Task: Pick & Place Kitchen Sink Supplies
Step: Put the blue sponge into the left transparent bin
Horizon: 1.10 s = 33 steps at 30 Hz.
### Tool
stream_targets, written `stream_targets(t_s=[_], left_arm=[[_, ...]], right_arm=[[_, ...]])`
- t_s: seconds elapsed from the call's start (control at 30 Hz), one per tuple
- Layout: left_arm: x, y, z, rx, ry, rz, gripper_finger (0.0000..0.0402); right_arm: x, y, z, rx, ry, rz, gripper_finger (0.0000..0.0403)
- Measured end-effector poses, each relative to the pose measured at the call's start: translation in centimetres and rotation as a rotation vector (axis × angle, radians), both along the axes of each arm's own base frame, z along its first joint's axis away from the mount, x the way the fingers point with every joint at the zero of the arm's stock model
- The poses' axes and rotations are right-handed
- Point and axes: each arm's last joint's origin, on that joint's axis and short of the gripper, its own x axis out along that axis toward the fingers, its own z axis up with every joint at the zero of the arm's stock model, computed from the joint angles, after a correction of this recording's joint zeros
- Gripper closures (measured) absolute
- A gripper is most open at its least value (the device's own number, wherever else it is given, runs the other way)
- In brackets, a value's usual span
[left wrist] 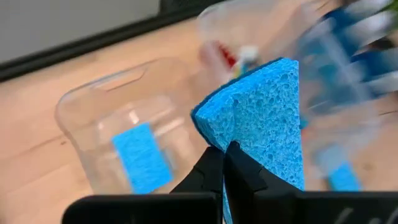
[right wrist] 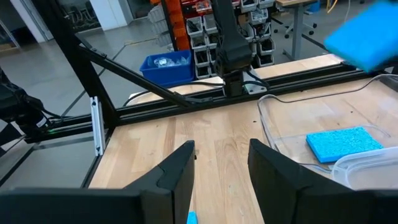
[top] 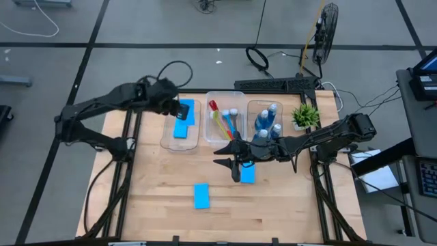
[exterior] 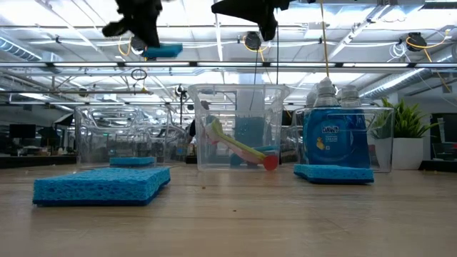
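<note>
The wooden worktop (top: 157, 198) carries three clear tubs in a row along its far edge, and the sorting looks more than half done.

The left tub (top: 167, 140) has one flat blue sponge (top: 181, 129) lying in it. The middle tub (top: 217, 99) holds the long-handled dish brushes (top: 222, 123), with red and yellow-green handles visible; how many are in there I cannot tell. The right tub (top: 252, 108) holds the blue bottles with pale caps (top: 268, 121) standing upright.

The left end effector (left wrist: 225, 163) hangs over the left tub's far end, pinched tight on the edge of a second sponge (left wrist: 261, 121), which is clear of the tub and not yet released.

The right end effector (right wrist: 221, 165) hovers above the middle of the worktop just in front of the middle tub, its fingers partly apart with nothing between them. A third sponge (top: 247, 173) lies flat on the worktop just beside it, in front of the right tub.

A fourth sponge (top: 201, 195) lies alone nearer the front edge, well apart from the tubs.

So, as I judge it, one sponge is placed, one is about to be dropped, and two remain to be picked up.
</note>
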Motion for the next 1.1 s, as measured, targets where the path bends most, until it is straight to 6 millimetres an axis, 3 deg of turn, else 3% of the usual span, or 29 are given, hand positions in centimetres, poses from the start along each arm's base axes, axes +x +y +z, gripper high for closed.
stream_targets(t_s=[0.2, 0.4, 0.57, 0.7, 1.1], left_arm=[[0.7, 4.3, -2.7, -0.079, 0.134, -0.020, 0.0400], [0.3, 6.8, -7.1, -0.165, 0.257, -0.012, 0.0401], [-0.5, 7.5, -12.1, -0.270, 0.232, -0.008, 0.0401], [-1.0, 7.5, -14.9, -0.299, 0.202, 0.002, 0.0401], [-1.3, 8.0, -17.4, -0.297, 0.235, 0.035, 0.0401]], right_arm=[[0.0, 0.0, 0.0, 0.008, 0.000, -0.002, 0.0268], [0.0, 0.0, 0.0, 0.029, 0.001, -0.007, 0.0268], [0.0, 0.0, 0.0, 0.029, 0.002, -0.007, 0.0268], [0.0, 0.0, 0.0, 0.029, 0.002, -0.007, 0.0268], [0.0, 0.0, 0.0, 0.030, 0.002, -0.008, 0.0268]])
